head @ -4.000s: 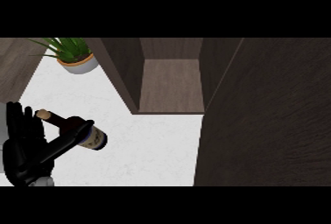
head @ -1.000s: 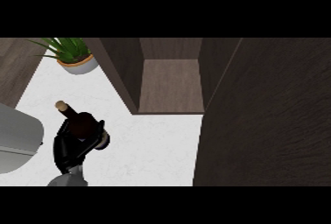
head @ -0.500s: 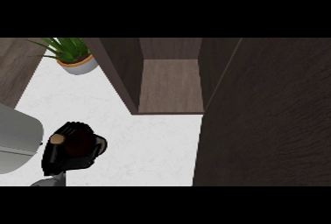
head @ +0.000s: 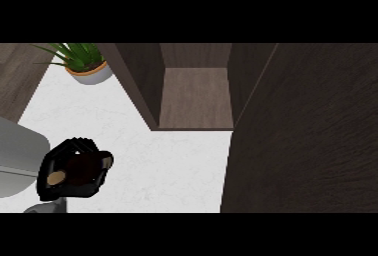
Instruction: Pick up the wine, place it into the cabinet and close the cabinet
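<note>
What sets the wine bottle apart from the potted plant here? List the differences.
The wine bottle is dark with a tan top; the potted plant is green in a pale pot. The bottle is wrapped in the left hand; the plant stands free. The bottle is near the view's lower left; the plant sits far back. Both are left of the open cabinet.

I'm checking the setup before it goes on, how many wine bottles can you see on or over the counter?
1. The wine bottle is at the lower left, over the white counter, with the left hand curled round it, hiding most of it. Others may be hidden behind the open cabinet door.
</note>
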Tool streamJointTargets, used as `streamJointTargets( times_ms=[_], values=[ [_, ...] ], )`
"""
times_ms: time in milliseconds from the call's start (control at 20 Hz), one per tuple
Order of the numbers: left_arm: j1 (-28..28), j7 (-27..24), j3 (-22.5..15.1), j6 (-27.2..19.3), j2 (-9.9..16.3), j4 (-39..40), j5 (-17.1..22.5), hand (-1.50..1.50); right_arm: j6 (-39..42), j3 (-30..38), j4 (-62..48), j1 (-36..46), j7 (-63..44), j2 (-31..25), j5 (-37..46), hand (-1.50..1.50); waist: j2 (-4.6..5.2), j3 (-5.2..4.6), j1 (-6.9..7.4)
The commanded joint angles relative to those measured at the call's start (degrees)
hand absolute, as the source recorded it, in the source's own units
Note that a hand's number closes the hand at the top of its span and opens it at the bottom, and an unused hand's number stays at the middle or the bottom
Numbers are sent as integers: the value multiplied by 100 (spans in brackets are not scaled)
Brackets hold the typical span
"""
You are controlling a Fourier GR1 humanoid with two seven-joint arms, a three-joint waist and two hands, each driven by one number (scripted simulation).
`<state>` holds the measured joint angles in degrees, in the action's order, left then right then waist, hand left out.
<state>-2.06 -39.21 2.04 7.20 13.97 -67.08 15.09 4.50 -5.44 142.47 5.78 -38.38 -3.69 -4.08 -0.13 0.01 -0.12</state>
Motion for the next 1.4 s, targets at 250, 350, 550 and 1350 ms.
streamJointTargets(
  times_ms=[250, 350, 550, 1350],
  values=[
    [297, 1330, -205, 228, -109, -1781, 586, 150, 217, 250, 697, -599, 54, -30, -607, -150, -8, 6, 6],
    [427, 1661, -322, 265, -90, -2262, 654, 150, 29, 348, 528, -170, -205, -34, -524, -150, -4, 2, 24],
    [111, 2246, -786, -564, -535, -2820, 155, 150, 219, 225, 315, -489, 326, 67, -470, -150, 1, 5, 0],
    [-1241, 4558, -2084, -2127, -1383, -4019, -570, 150, 33, 4, 69, 5, 150, 224, -169, -150, 9, 1, -13]
  ],
)
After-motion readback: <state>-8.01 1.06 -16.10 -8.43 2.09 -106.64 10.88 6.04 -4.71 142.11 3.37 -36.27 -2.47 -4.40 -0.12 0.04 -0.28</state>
